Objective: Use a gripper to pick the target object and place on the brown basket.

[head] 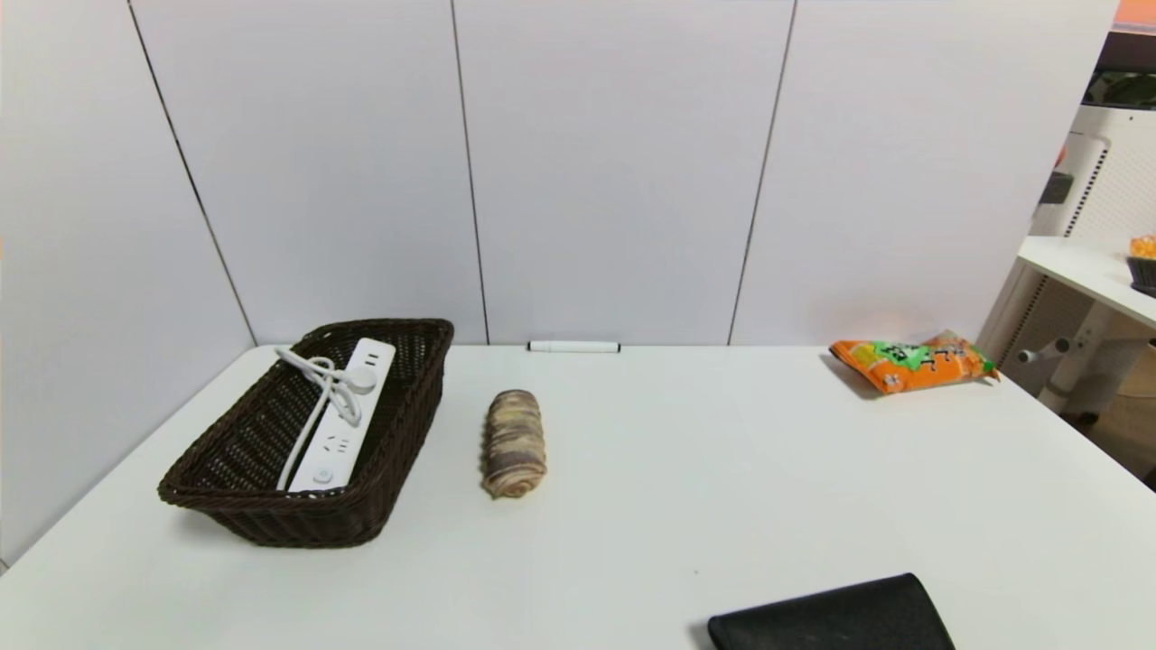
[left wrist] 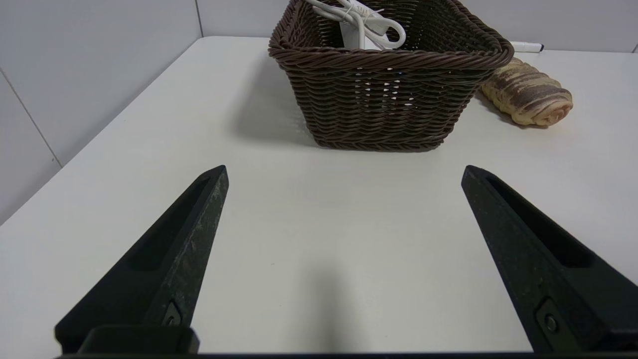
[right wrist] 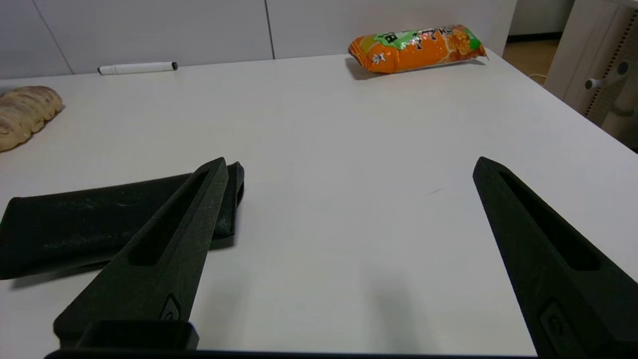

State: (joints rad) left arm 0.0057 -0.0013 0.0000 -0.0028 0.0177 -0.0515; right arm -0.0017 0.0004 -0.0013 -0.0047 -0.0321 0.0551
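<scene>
The white power strip [head: 343, 417] lies lengthwise inside the dark brown wicker basket [head: 402, 424] at the table's left, its bundled cord [head: 325, 379] on top. In the left wrist view the basket [left wrist: 394, 99] stands ahead of my left gripper [left wrist: 344, 172], and the cord [left wrist: 364, 22] shows over its rim. My left gripper is open and empty, low over bare table short of the basket. My right gripper [right wrist: 349, 164] is open and empty over the table's near right part. Neither gripper shows in the head view.
A brown swirled bread roll [head: 513, 442] lies right of the basket. A white marker pen [head: 573, 347] lies by the back wall. An orange snack bag [head: 912, 361] lies at the back right. A flat black pouch [head: 831, 618] lies at the front edge, beside my right gripper's finger [right wrist: 164, 239].
</scene>
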